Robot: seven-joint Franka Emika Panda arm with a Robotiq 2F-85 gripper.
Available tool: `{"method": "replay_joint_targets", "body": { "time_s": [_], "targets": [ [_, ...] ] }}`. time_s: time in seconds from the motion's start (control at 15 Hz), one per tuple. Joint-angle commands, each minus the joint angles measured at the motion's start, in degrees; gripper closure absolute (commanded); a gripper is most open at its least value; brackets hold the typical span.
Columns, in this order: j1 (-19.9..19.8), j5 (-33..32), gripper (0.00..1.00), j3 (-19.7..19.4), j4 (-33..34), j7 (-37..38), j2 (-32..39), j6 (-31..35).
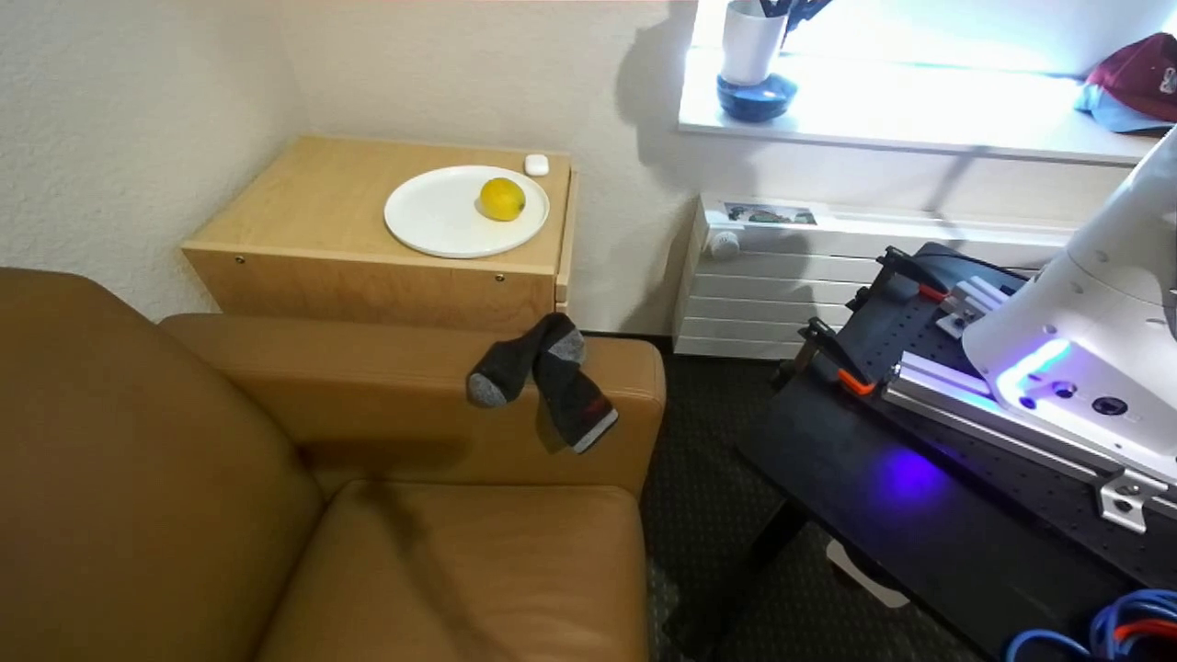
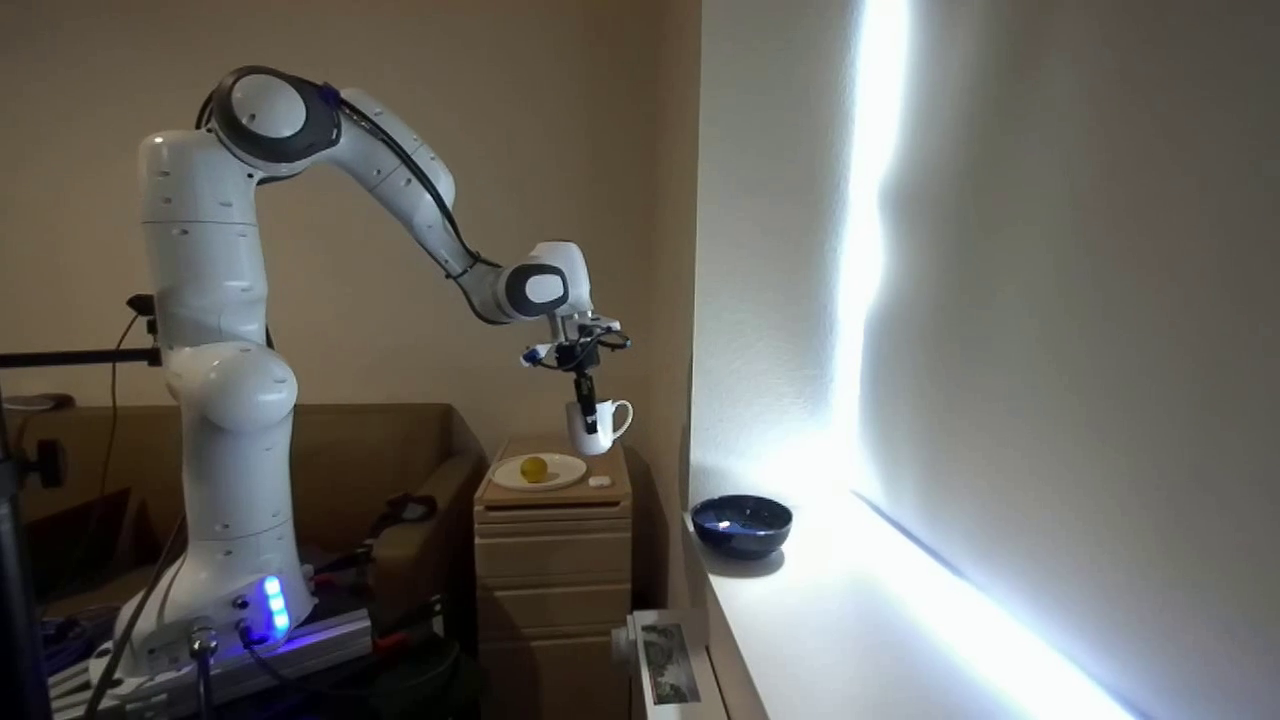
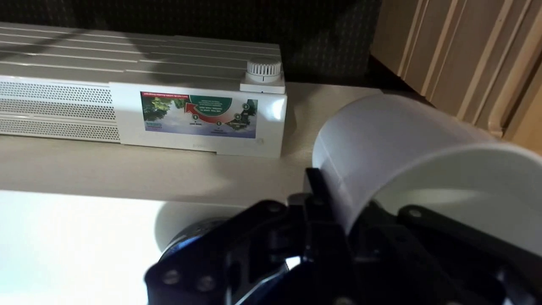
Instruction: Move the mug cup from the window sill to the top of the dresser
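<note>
Low centre in an exterior view, there's the dresser point(image 2: 555, 570); just right, mid-frame, the gripper point(image 2: 590, 426) clamps the mug point(image 2: 604, 428) by its side, aloft! Stiff, light, slick, breakable, I'd guess: grip side or handle point(image 2: 629, 413), gently. Lower right, the sill point(image 2: 850, 610).

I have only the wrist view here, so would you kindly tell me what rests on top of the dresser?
Observer: In both exterior views, a round white plate bearing a yellow fruit.
Operator: Thank you; is that all?
Observer: No, a small white object lies close to the plate.
Operator: And which part of the mug am I missing?
Observer: Its handle, which in an exterior view stands out on the side nearer the window sill.
</note>
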Motion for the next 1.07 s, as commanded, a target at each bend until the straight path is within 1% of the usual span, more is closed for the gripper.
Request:
{"method": "replay_joint_targets", "body": {
  "time_s": [0.0, 0.07, 0.2, 0.27, 0.47, 0.67, 0.73, 0.8, 0.87, 1.0],
  "targets": [
    [-2.22, 0.34, 0.94, 1.93, -0.3, -0.88, -0.68, -0.06],
    [-2.46, 0.34, 0.98, 1.77, -0.53, -1.37, -0.89, 0.11],
    [-0.2, 1.31, 0.98, 4.42, 0.37, -2.71, 0.39, 0.71],
    [1.86, 1.36, 0.98, 7.04, 0.46, -2.86, -0.39, 0.48],
    [5.52, 0.63, 0.98, 13.15, 1.46, -2.82, -1.71, -1.22],
    [10.44, 0.26, 0.98, 19.48, 5.99, -3.08, 0.22, -2.74],
    [11.68, 0.89, 0.98, 20.8, 7.48, -4.74, 0.43, -2.92],
    [10.02, 0.41, 0.94, 19.56, 3.83, -2.11, -0.55, -0.57],
    [11.29, 0.43, 0.94, 20.86, 4.94, -2.11, -0.54, -1.14],
    [12.24, 0.43, 0.94, 21.73, 6.03, -2.18, -0.54, -1.92]
  ]
}}
